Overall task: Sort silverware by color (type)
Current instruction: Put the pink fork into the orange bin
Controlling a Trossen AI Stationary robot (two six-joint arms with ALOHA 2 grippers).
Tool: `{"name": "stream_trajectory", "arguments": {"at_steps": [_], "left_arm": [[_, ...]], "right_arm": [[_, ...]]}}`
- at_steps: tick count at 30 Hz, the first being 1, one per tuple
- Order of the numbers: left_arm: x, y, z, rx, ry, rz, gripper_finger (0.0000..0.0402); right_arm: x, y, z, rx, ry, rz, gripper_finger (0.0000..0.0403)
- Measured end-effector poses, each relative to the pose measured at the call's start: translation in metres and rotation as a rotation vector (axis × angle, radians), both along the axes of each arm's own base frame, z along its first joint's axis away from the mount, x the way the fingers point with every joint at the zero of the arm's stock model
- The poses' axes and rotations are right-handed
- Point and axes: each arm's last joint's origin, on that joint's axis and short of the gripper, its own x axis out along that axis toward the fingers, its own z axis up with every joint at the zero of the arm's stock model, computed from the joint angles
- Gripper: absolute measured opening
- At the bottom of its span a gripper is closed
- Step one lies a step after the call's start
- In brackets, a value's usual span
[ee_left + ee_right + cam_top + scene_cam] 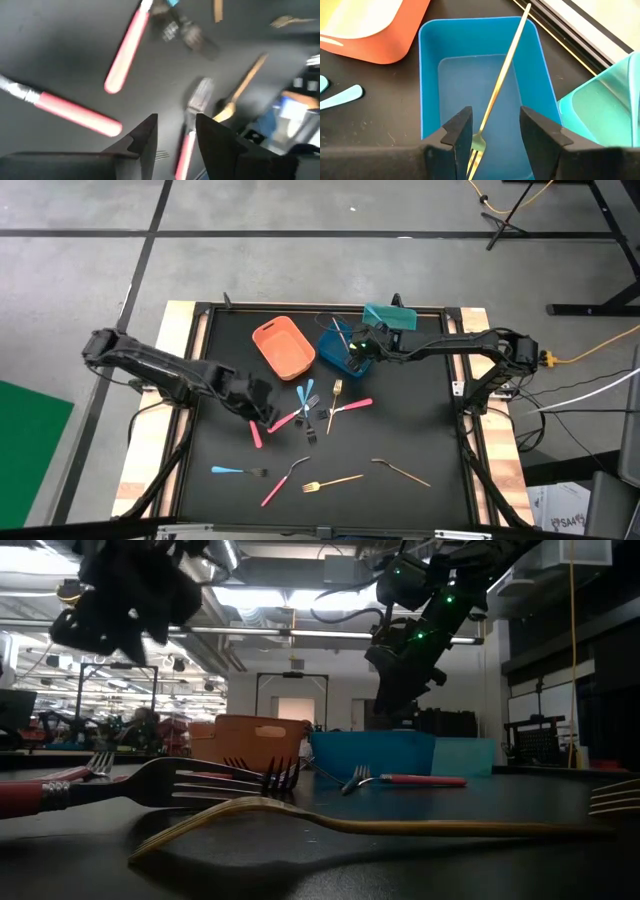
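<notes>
Silverware lies scattered on the black table: pink-handled pieces (285, 420) (350, 407), light-blue ones (304, 395) (235, 471) and gold ones (333, 480) (400, 470). My left gripper (262, 408) (176, 125) hovers open above the pink pieces in the middle; a pink-handled fork (192, 107) shows below the gap. My right gripper (358, 352) (495, 117) is open above the blue bin (429, 90). A gold fork (505, 75) lies in that bin, tines below the fingers, handle leaning on the far rim (527, 7). Neither finger touches it.
An orange bin (283, 345) stands left of the blue bin and a teal bin (390, 315) behind and right of it. A raised frame (200, 360) borders the table. The near half holds loose pieces with gaps between them. A dark fork (200, 785) lies near the front.
</notes>
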Motion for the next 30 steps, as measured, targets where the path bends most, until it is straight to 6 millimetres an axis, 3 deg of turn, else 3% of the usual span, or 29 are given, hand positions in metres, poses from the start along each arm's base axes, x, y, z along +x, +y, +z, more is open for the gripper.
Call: {"name": "stream_trajectory", "arguments": {"at_steps": [10, 30], "left_arm": [[-0.012, -0.005, -0.027, 0.008, 0.345, 0.188, 0.0127], [-0.024, 0.006, -0.038, 0.146, 0.440, 0.405, 0.0127]], "right_arm": [[0.000, 0.000, 0.000, 0.001, 0.001, 0.000, 0.0154], [0.000, 0.000, 0.000, 0.001, 0.001, 0.000, 0.0154]]}}
